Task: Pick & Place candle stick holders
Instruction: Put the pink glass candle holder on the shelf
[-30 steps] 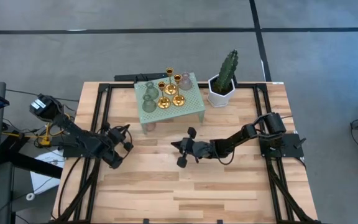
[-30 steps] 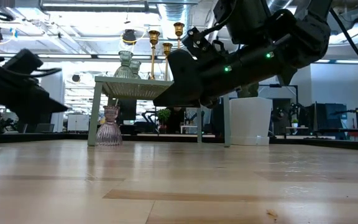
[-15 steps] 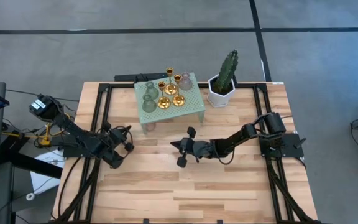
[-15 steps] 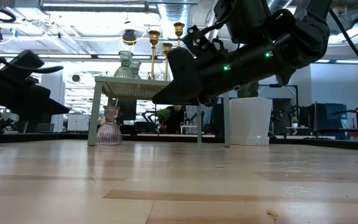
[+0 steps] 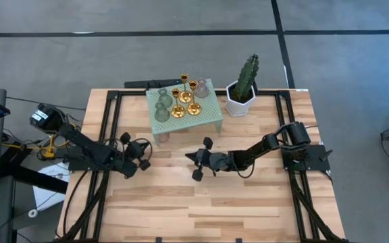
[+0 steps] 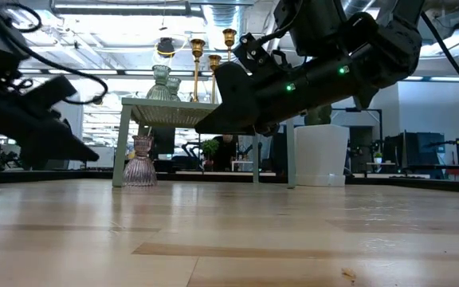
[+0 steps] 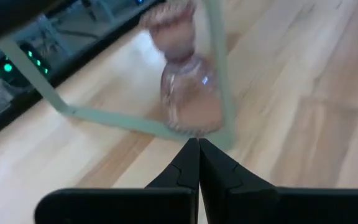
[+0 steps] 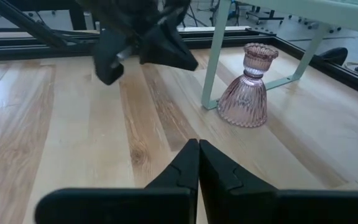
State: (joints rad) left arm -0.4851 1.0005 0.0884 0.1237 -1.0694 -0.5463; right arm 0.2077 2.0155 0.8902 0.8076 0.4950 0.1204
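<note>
A small green stand (image 5: pixel 208 115) on the wooden table carries three gold holders (image 5: pixel 185 96), two grey-green holders (image 5: pixel 162 111) and one pink holder (image 5: pixel 201 88). A second pink holder (image 8: pixel 246 87) stands on its round base on the table under the stand, beside a leg; it also shows in the low view (image 6: pixel 141 160) and the left wrist view (image 7: pixel 188 93). My left gripper (image 5: pixel 140 154) is shut and empty, left of the stand, pointing at this pink holder. My right gripper (image 5: pixel 196 162) is shut and empty, in front of the stand.
A white hexagonal pot with a cactus (image 5: pixel 243 91) stands right of the stand at the far edge. Black frame rails (image 5: pixel 110 128) run along the table's left and right sides. Bare wood lies toward the near edge.
My left gripper has gone toward the table's right, toward the green stand and the pink holder under it, staying shut.
</note>
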